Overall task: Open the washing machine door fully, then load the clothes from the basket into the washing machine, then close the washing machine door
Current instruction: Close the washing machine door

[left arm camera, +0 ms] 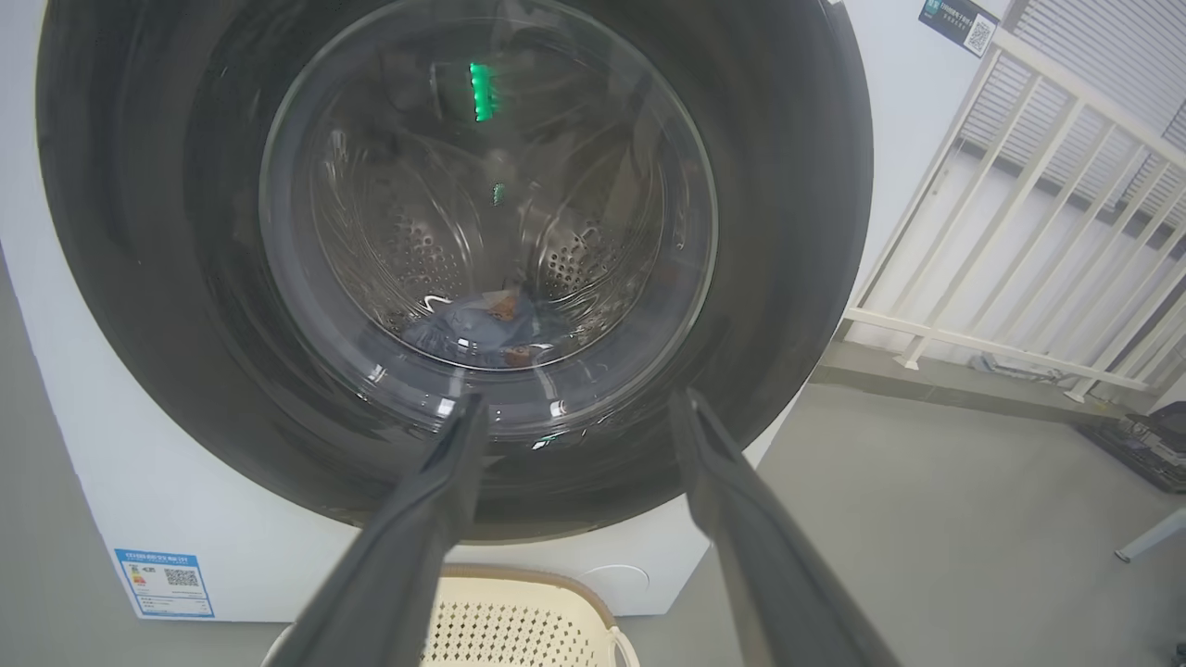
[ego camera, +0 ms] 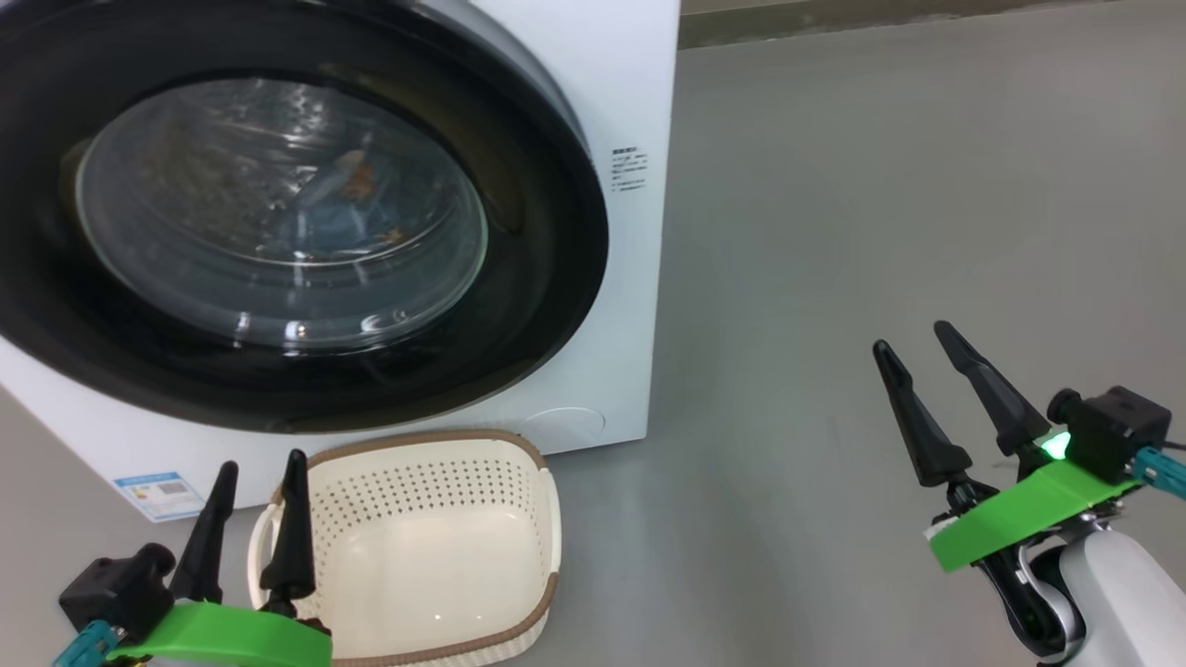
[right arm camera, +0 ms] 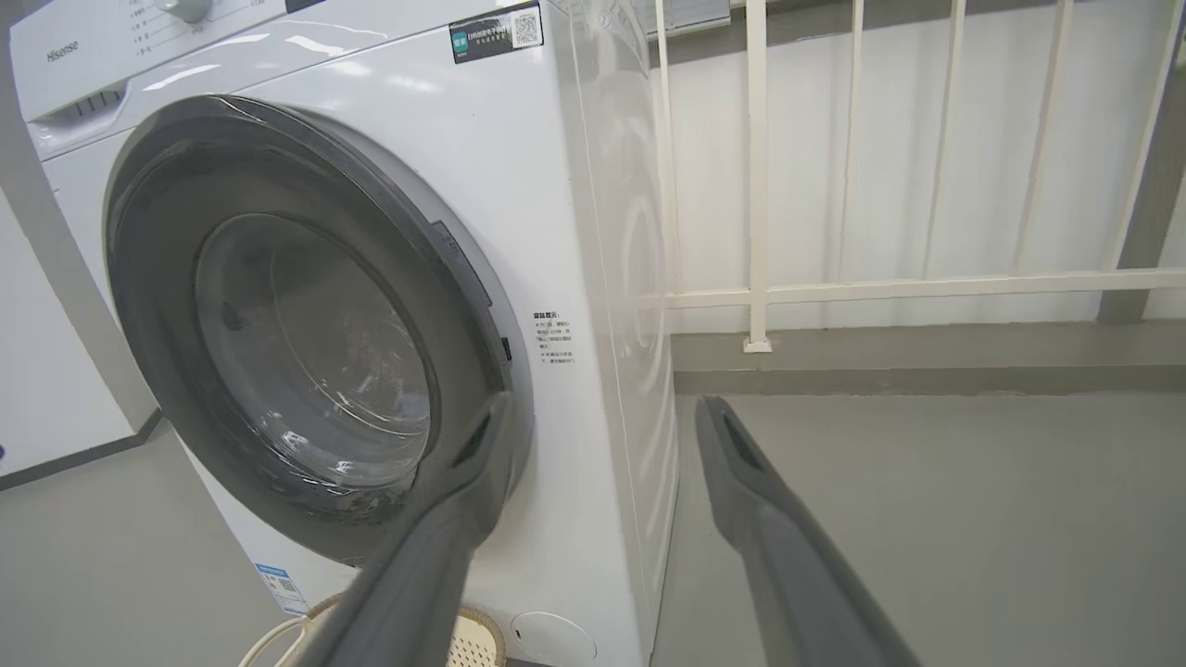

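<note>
Before the left front corner of the big white box-shaped front-loading washing machine (ego camera: 639, 111), the robot's left gripper (ego camera: 261, 461) is held with jaws spread wide, nothing between them. Just in front of the machine's base, a small cream-white perforated plastic basket (ego camera: 417, 491) with a brown woven-look rim is seen empty on the grey floor (ego camera: 880, 185). On the machine's face, the large round door (ego camera: 278, 213), with a glossy black rim and clear glass centre, appears shut. Light-blue fabric clothes (left arm camera: 491, 326) with orange-brown print are seen through it, inside the machine. Well right of the machine, the right gripper (ego camera: 913, 335) is likewise wide open and empty. The task is judged essentially done.
</note>
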